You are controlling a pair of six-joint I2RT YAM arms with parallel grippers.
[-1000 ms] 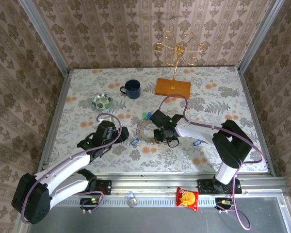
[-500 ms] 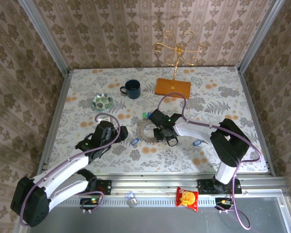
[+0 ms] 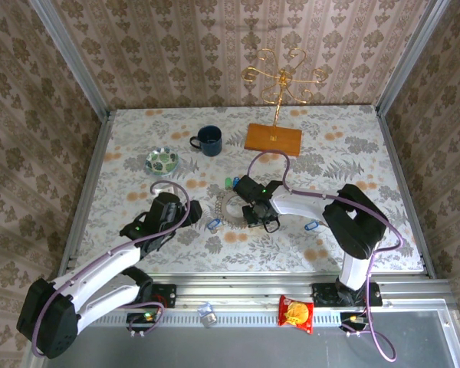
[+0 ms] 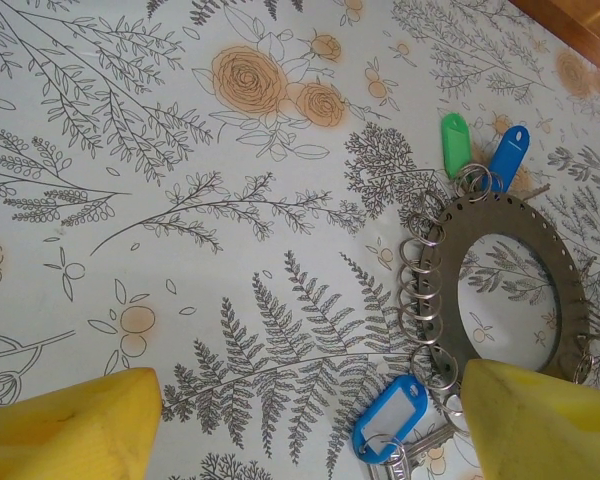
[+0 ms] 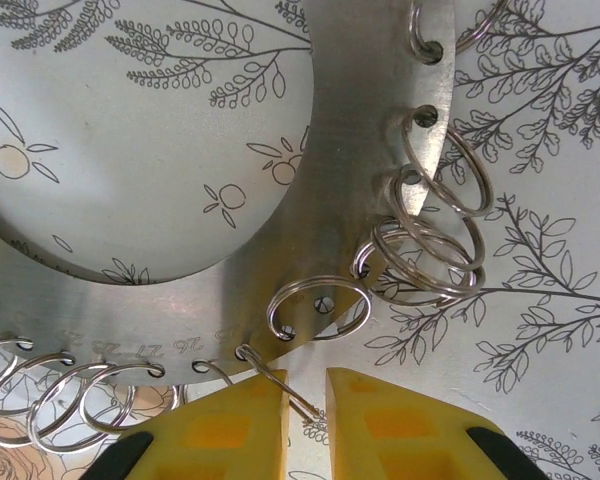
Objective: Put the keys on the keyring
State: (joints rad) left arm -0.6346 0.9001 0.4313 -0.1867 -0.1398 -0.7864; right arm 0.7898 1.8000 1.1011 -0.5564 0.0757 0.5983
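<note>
Our right gripper [image 5: 305,400] is closing around a small silver split ring [image 5: 272,376] on the flat grey perforated metal keyring [image 5: 340,180] just ahead; our left gripper [image 4: 310,385] gapes wide, blue-tagged key [image 4: 390,420] on the table below it.

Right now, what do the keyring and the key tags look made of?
The keyring: flat brushed metal, dull grey sheen, drilled holes. Its split rings: shiny wire, likely steel. The blue tag and green tag: probably plastic, saturated colour with glossy highlights.

Two plastic-tagged keys [image 4: 455,135] lie just behind the flat perforated metal keyring [image 4: 445,290]. A third key [image 4: 390,418] lies at its front-left.
</note>
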